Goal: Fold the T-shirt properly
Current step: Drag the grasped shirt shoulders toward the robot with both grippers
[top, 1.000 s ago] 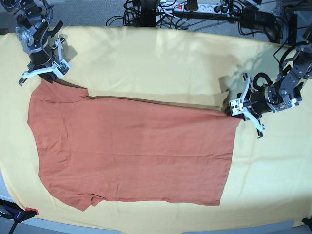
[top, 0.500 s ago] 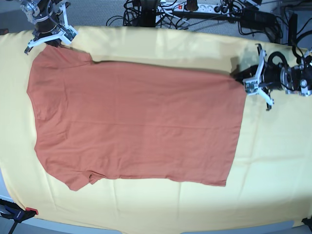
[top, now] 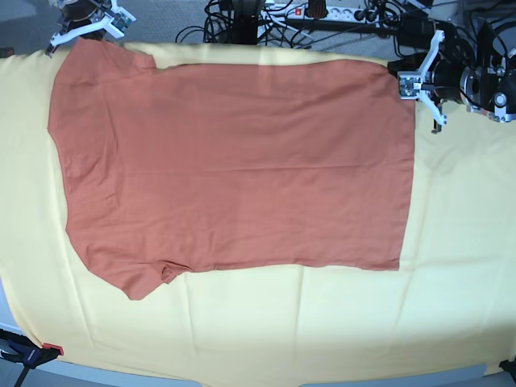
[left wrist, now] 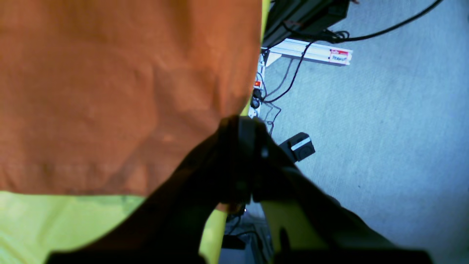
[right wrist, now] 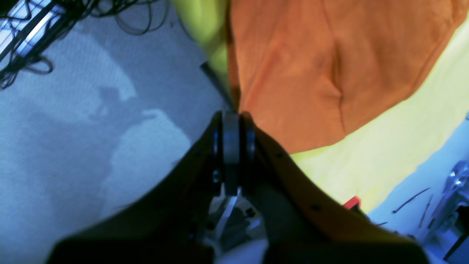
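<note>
**Now spread flat: rust-orange shirt held at two far corners**

Now the plain rust-orange short-sleeved T-shirt [top: 234, 161] lies opened out across the large pale yellow cloth [top: 322, 322] that covers the table, with its sleeves toward the left of the base view and its straight hem toward the right. Its far edge runs close along the back edge of the yellow cloth, and light creases cross the fabric.

At the far right corner of the shirt, the left gripper [top: 407, 82] sits at the hem corner. From the left wrist camera, its dark fingers [left wrist: 238, 161] are pressed together on the edge of the orange fabric [left wrist: 121, 91], with yellow cloth below and grey carpet [left wrist: 384, 128] beyond the table edge.

At the far left, the right gripper [top: 85, 24] meets the shoulder corner of the shirt. The right wrist camera shows its jaws closed tight, pinching the orange fabric [right wrist: 311, 73] where it meets the yellow cloth [right wrist: 403, 139], over the grey floor.

Black cables and a white power strip [top: 322, 12] lie on the floor behind the table. A red-tipped clamp [top: 28, 352] shows at the near left corner.
</note>
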Controlling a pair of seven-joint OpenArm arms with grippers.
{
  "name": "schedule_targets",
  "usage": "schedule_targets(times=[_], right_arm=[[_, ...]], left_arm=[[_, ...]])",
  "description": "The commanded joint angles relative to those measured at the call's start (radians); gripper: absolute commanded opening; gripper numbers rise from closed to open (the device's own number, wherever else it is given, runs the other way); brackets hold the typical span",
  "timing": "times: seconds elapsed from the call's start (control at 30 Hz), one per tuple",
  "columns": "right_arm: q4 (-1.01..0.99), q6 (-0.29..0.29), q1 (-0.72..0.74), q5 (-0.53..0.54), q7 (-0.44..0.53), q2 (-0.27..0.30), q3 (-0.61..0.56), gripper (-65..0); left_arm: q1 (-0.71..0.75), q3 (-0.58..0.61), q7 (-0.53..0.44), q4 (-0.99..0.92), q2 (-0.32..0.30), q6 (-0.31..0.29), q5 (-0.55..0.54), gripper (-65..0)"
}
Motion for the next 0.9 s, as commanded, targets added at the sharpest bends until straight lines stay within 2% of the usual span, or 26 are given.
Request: schedule_targets(times=[0.0, 0.3, 0.43, 0.53, 0.87], right_arm=[[0.018, -0.007, -0.027, -0.006, -0.018, 0.011, 0.005, -65.0], [0.019, -0.036, -0.092, -0.017, -0.052, 0.011, 0.005, -65.0], [0.019, -0.100, -0.080, -0.140, -0.029, 0.011, 0.005, -65.0], [0.019, -0.113, -0.068, -0.192, -0.026, 0.011, 0.005, -65.0], [0.019, -0.113, -0.069, -0.226, -0.026, 0.011, 0.005, -65.0]], left_arm=[[-0.006, -0.009, -0.014, 0.014, -0.025, -0.005, -0.007, -65.0], [-0.006, -0.009, -0.014, 0.020, -0.025, -0.005, -0.007, -65.0], [-0.006, -0.009, -0.014, 0.055, -0.029, -0.005, 0.097, -65.0], [-0.006, -0.009, -0.014, 0.116, -0.054, -0.005, 0.140, -65.0], [-0.006, -0.009, -0.013, 0.206, -0.135, -0.005, 0.237, -65.0]])
